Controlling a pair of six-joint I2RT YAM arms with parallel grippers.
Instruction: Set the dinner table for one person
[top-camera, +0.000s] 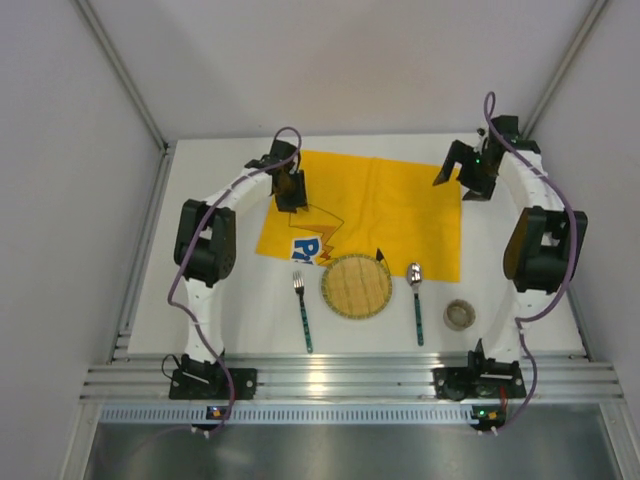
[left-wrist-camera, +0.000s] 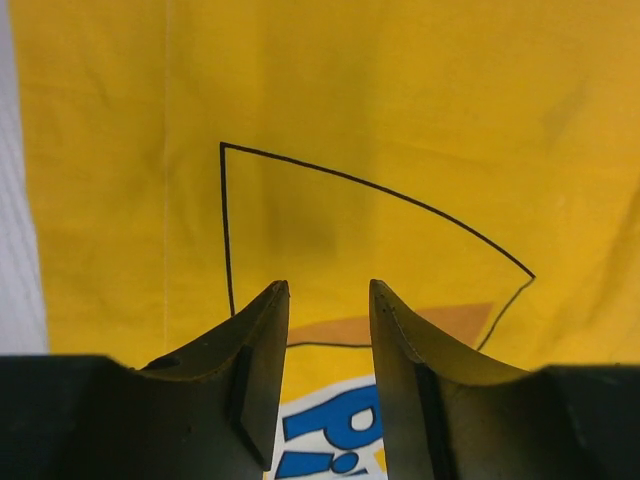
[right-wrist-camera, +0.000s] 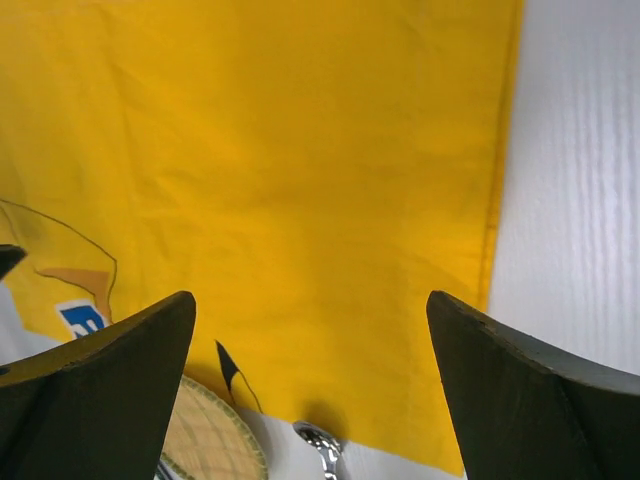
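Left hand (left-wrist-camera: 328, 288), fingers narrowly parted and empty, hovers over the left part of the yellow cloth (top-camera: 400, 210). Right hand (right-wrist-camera: 310, 297), spread wide and holding nothing, hangs above the far right corner, the pair seemingly poised to straighten it. On the white bench (top-camera: 265, 320), nearer the arms, fork (top-camera: 303, 315) and spoon (top-camera: 416, 300) flank a round woven mat (top-camera: 356, 286), with a small dish (top-camera: 460, 315) at right.

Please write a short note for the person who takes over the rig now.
Left gripper: open slightly, empty, over the left part of the yellow cloth.
Right gripper: wide open, empty, over its far right corner.
On the table: fork left of the round woven mat, spoon right of it, small cup further right.
To do, probably: the cloth, which lies skewed beyond the setting.
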